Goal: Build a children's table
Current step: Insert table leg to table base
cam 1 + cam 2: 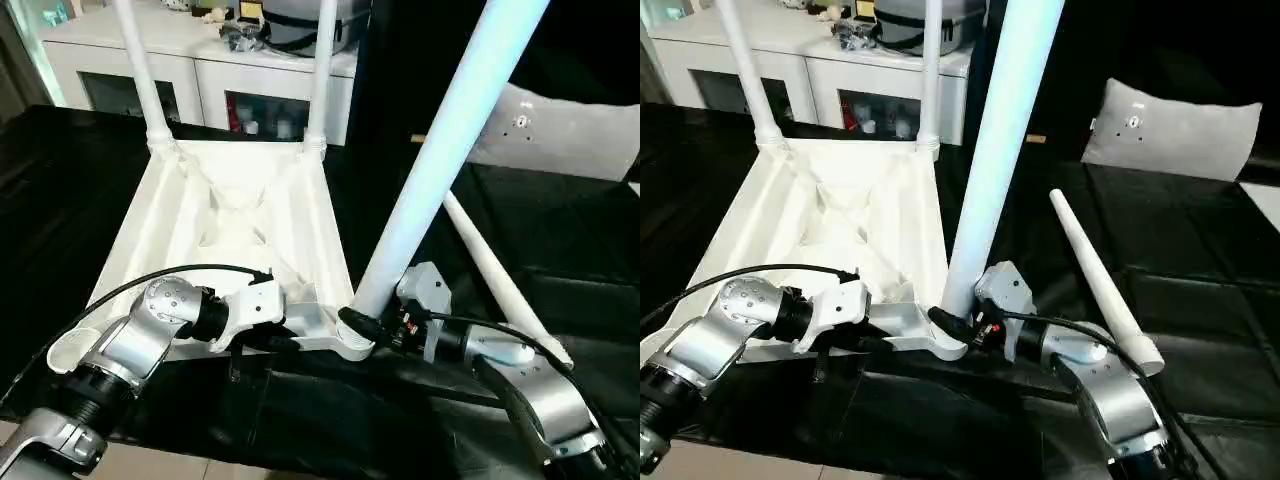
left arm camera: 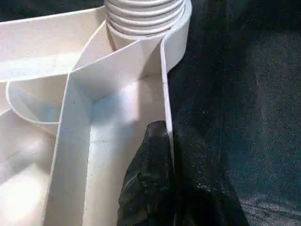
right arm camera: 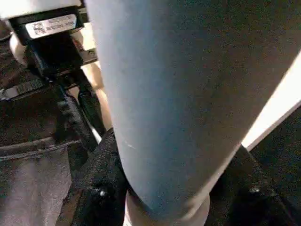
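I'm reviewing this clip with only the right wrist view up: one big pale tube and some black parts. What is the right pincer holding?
Observer: A table leg, gripped near its base by the right pincer at the near right corner socket of the upturned table top.
Operator: Is the left arm doing anything?
Observer: The left pincer pinches the top's near rim, one finger inside the wall.
Operator: How many legs are already in?
Observer: Two stand upright in the far corners.
Operator: And the fourth?
Observer: It lies loose on the black surface, beyond the robot's right arm.
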Controlling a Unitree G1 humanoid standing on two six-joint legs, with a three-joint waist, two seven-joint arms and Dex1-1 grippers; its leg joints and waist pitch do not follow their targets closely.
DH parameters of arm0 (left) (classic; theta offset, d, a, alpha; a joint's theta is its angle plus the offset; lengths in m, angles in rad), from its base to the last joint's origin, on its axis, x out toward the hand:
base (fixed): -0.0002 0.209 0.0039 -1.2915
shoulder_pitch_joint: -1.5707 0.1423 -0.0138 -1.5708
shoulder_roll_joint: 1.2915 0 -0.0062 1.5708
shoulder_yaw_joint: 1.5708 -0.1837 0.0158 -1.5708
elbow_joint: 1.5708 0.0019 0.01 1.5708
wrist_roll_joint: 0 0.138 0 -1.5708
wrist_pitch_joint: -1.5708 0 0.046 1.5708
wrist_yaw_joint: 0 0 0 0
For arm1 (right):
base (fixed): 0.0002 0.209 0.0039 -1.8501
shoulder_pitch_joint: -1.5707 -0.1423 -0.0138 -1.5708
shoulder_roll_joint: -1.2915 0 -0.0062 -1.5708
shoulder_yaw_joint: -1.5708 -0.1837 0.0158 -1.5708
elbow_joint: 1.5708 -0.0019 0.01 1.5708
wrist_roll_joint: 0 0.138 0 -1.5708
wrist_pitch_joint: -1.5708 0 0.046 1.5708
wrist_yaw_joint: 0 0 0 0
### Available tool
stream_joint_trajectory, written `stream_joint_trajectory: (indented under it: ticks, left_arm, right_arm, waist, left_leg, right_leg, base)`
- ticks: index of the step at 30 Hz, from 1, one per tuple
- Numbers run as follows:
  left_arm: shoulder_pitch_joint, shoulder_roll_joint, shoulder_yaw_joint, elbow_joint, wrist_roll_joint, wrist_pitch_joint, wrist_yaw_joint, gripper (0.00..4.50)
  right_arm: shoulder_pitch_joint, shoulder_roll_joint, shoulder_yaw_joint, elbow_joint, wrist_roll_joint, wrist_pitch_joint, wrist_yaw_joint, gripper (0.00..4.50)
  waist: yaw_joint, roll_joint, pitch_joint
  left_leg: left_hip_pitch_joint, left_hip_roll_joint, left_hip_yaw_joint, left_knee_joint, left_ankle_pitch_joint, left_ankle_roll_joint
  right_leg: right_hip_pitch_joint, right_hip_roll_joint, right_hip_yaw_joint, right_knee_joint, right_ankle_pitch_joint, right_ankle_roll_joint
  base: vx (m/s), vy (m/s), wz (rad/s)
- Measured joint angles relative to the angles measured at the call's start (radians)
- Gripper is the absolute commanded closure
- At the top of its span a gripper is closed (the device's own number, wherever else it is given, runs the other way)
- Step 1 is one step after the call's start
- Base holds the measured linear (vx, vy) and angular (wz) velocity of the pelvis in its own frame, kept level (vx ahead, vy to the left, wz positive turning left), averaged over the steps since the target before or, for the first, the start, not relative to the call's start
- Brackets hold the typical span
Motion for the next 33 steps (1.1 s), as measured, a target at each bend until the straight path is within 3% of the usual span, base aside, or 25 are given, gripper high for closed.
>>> stream_joint_trajectory:
  ticks: [9, 15, 21, 27, 31, 33]
  left_arm:
    - [-0.054, -0.005, -0.01, 0.054, -0.008, -0.003, -0.066, 4.5]
    - [-0.059, 0.015, -0.009, 0.055, -0.007, -0.012, -0.079, 4.5]
    - [0.072, 0.046, 0.067, -0.147, -0.008, 0.168, 0.03, 4.5]
    - [0.201, -0.006, 0.139, -0.364, -0.009, 0.412, 0.186, 4.5]
    - [0.249, -0.08, 0.154, -0.5, 0.0, 0.598, 0.309, 4.5]
    - [0.259, -0.105, 0.153, -0.53, 0.001, 0.638, 0.34, 4.5]
  right_arm:
    - [-0.053, -0.03, 0.005, 0.027, 0.018, 0.028, 0.103, 2.62]
    - [-0.065, -0.007, 0.007, 0.048, 0.018, 0.028, 0.126, 2.62]
    - [-0.075, 0.054, 0.017, 0.071, 0.008, 0.029, 0.047, 2.62]
    - [-0.091, 0.112, -0.003, 0.103, -0.014, 0.037, -0.069, 2.62]
    - [-0.11, 0.139, -0.023, 0.132, -0.024, 0.037, -0.133, 2.62]
    - [-0.116, 0.141, -0.027, 0.139, -0.025, 0.039, -0.146, 2.62]
  waist:
    - [0.004, -0.009, -0.002]
    - [-0.003, -0.014, -0.005]
    - [-0.035, -0.015, -0.005]
    - [-0.054, -0.016, -0.004]
    - [-0.053, -0.025, -0.004]
    - [-0.049, -0.026, -0.004]
  left_leg:
    - [-0.001, 0.0, 0.001, -0.009, 0.0, 0.0]
    - [-0.001, 0.0, 0.003, -0.014, 0.0, 0.0]
    - [0.0, 0.0, 0.006, -0.017, 0.0, 0.0]
    - [0.0, 0.001, 0.006, -0.016, 0.0, 0.0]
    - [-0.002, 0.001, 0.006, -0.016, 0.0, 0.0]
    - [-0.003, 0.001, 0.006, -0.016, 0.0, 0.0]
  right_leg:
    - [0.0, 0.0, -0.002, -0.004, 0.002, -0.004]
    - [0.002, 0.0, -0.001, -0.012, 0.002, -0.004]
    - [0.001, 0.0, 0.0, -0.011, 0.002, -0.005]
    - [-0.003, 0.0, 0.0, -0.012, 0.0, -0.002]
    - [-0.005, -0.001, -0.001, -0.012, 0.0, -0.002]
    - [-0.005, 0.0, -0.001, -0.012, 0.001, -0.004]
  base:
    - [0.0, 0.0, 0.0]
    - [0.0, 0.0, 0.0]
    - [0.0, 0.0, 0.0]
    - [0.0, 0.0, 0.0]
    - [0.0, 0.0, 0.0]
    - [0.0, 0.0, 0.0]
